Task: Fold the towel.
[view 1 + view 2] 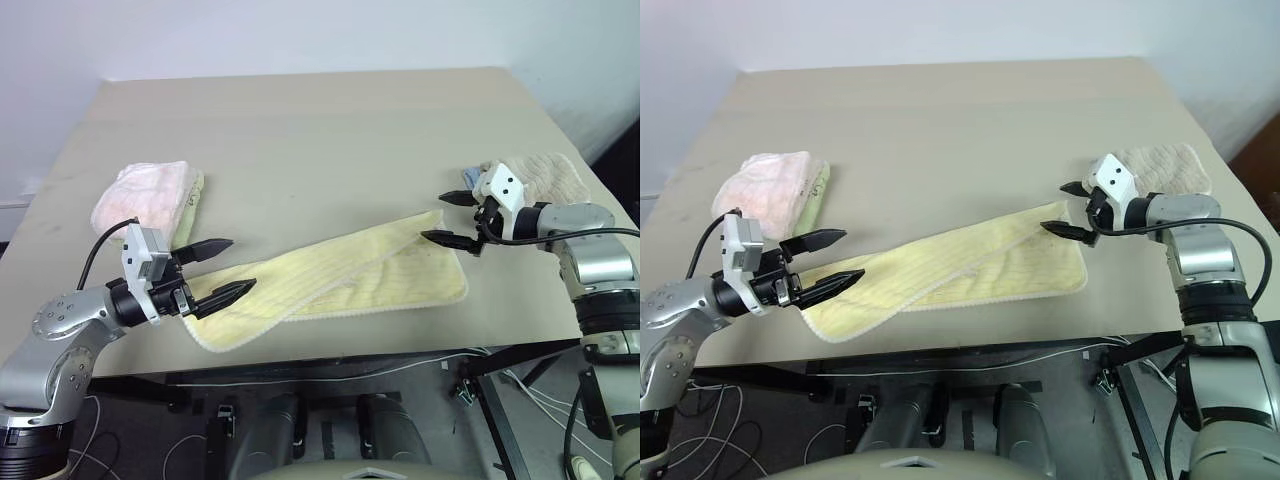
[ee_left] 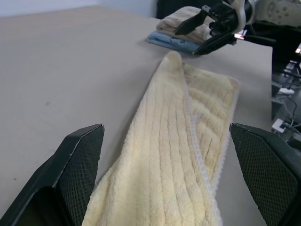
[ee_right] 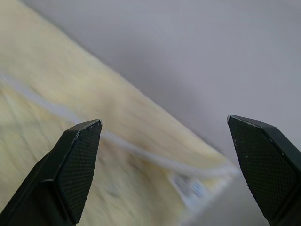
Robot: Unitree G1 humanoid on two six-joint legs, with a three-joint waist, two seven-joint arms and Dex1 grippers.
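Both sets of jaws stand wide apart and hold nothing. On the left gripper (image 1: 222, 268) the two black fingers point toward three o'clock over the near-left end of the towel (image 1: 340, 283), one finger above the cloth and one just over its edge; neither touches the cloth. The right gripper (image 1: 447, 218) points toward nine o'clock at the towel's far-right corner, its lower finger just above or at that corner, its upper finger clear of it.

That pale yellow towel lies on the desk (image 1: 320, 130) as a long strip running from about seven o'clock up to two o'clock, folded once along its length so the upper layer sits askew over the lower one, with a lighter hem along the near edge. In the left wrist view the strip stretches away between the spread fingers toward the right gripper (image 2: 214, 26).

A pink towel (image 1: 145, 195) sits folded at about ten o'clock of the yellow one, just apart from it, with a sliver of yellowish cloth showing under its right side. A beige towel (image 1: 545, 175) lies at the desk's right edge, partly hidden behind the right gripper, resting on a blue cloth (image 2: 171, 41). The right wrist view is blurred; a small label near the towel's hem cannot be read.
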